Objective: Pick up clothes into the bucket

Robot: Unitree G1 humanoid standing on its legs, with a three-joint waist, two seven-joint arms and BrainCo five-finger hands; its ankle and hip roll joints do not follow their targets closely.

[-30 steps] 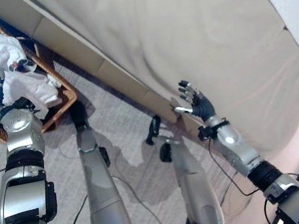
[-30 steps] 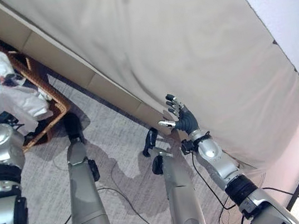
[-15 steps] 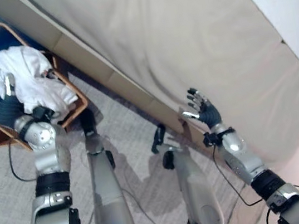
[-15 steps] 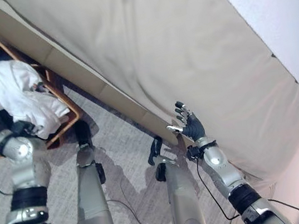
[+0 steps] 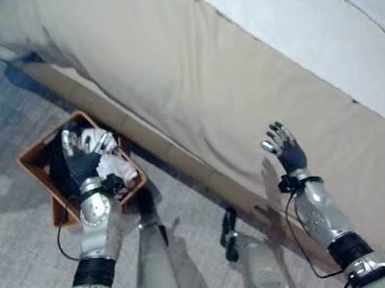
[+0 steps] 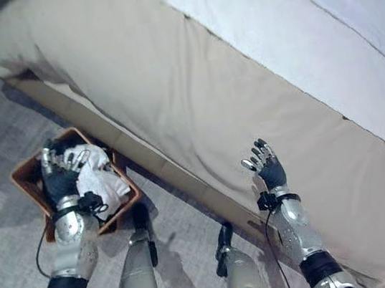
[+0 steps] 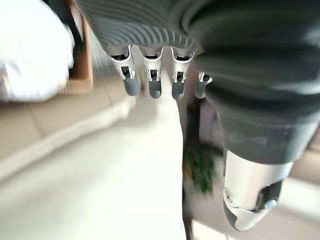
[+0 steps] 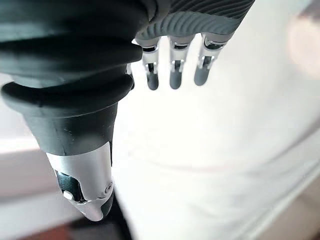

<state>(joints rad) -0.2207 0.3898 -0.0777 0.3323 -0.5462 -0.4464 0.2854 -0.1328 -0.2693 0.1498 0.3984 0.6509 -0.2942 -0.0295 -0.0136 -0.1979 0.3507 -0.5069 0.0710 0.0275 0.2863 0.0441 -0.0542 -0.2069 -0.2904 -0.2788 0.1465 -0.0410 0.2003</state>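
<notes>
— Two hands are showing, and neither is carrying anything. The left hand [image 5: 82, 164] is hovering right over the wicker basket [image 5: 30, 164], fingers spread and straight; its own wrist view is showing them fanned out with nothing between them and the thumb.

— So where are the clothes sitting?

— The white clothes [image 5: 112, 167] are lying bunched inside the basket, piled toward the side nearest the bed, with something dark beneath them. My guess is that the left hand is hanging there because the basket is the drop point, and straight fingers fit a hand that is not gripping cloth.

— And the other one?

— The right hand [image 5: 286, 150] is standing raised, well apart from the basket, palm toward the side of the mattress [image 5: 192, 93], fingers loosely spread and empty. It is looking idle, held clear of the work rather than reaching for anything.

— What is the setting like?

— The basket is resting on a grey carpeted floor [image 5: 20, 249], close against the pale bed base [image 5: 173, 158]. A beige sheet is covering the mattress, creasing slightly, and a white bedcover [image 5: 290, 21] is lying across the top. I am seeing no loose garment on the carpet or the sheet, so the picking up is looking largely done, as far as these views reach.
</notes>
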